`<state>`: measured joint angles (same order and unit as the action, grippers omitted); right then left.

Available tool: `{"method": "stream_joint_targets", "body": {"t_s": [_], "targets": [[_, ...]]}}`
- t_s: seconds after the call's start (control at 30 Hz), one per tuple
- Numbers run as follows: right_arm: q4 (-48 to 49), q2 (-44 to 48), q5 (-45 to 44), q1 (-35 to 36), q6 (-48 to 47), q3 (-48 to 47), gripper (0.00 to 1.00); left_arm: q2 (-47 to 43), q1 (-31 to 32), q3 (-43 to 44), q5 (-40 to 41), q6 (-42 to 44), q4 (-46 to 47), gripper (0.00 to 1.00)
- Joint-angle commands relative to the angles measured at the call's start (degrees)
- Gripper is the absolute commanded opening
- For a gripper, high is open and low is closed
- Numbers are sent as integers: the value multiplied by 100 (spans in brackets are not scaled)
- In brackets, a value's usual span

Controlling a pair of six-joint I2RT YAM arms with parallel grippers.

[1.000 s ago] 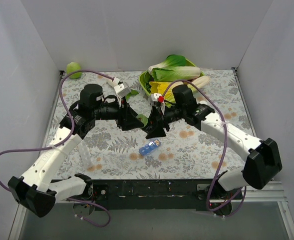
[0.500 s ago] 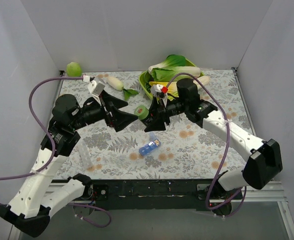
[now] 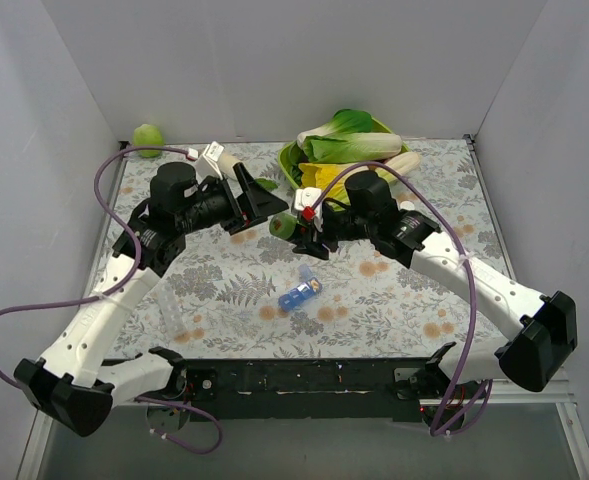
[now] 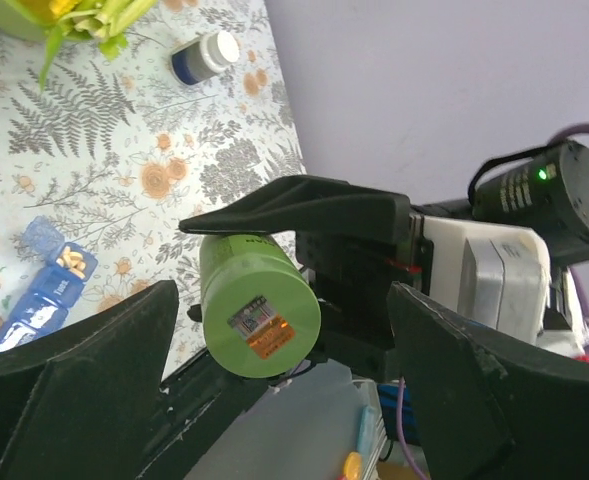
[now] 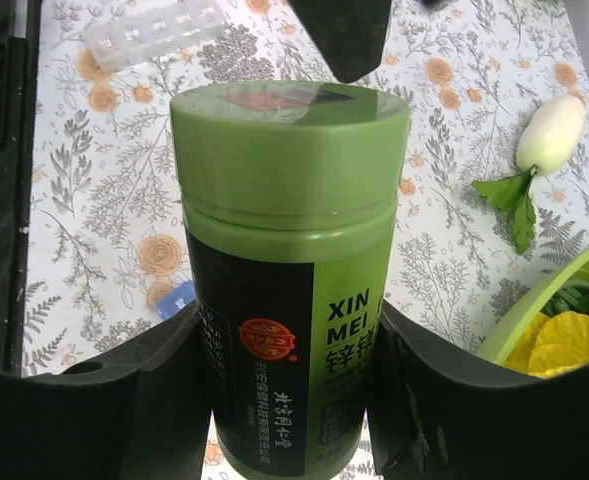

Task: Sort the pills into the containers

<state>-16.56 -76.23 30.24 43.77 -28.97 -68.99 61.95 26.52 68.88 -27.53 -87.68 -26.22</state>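
Observation:
A green pill bottle (image 5: 289, 270) with its lid on is off the table, and my right gripper (image 5: 289, 335) is shut on its body. The top view shows the bottle (image 3: 282, 226) tilted toward my left gripper (image 3: 269, 208). My left gripper (image 4: 282, 300) is open, with its fingers apart on either side of the bottle's lid end (image 4: 259, 315) and not touching it. The blue strip pill box (image 3: 299, 295) lies on the table below the bottle. One compartment of the pill box (image 4: 44, 290) is open and holds tan pills (image 4: 71, 260).
A lime-green bowl (image 3: 292, 168) of vegetables stands at the back. A white radish (image 5: 552, 135) and a green ball (image 3: 148, 138) lie at the back left. A clear strip box (image 5: 149, 35) lies front left. A white-capped blue bottle (image 4: 204, 58) stands upright.
My left gripper opened and came off the bottle, swung away to the left, then came back near the lid. My right gripper kept hold and moved the bottle slightly toward the back.

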Motion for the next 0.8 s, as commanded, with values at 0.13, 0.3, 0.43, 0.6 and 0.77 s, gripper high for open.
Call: {"method": "stream_joint_targets", "body": {"t_s": [0.13, 0.3, 0.43, 0.6, 0.77], "targets": [[126, 161, -492, 44, -285, -71, 1, 405, 72, 679, 248, 75, -762, 78], [126, 99, -545, 35, -241, -79, 1, 563, 142, 758, 187, 233, -973, 70], [100, 38, -537, 44, -232, -106, 1, 669, 230, 758, 20, 348, -991, 67], [74, 29, -467, 44, -162, -115, 1, 801, 248, 715, -270, 769, -1026, 46], [3, 73, 217, 9, 119, -36, 1, 704, 248, 679, -656, 2216, -1113, 18]]}}
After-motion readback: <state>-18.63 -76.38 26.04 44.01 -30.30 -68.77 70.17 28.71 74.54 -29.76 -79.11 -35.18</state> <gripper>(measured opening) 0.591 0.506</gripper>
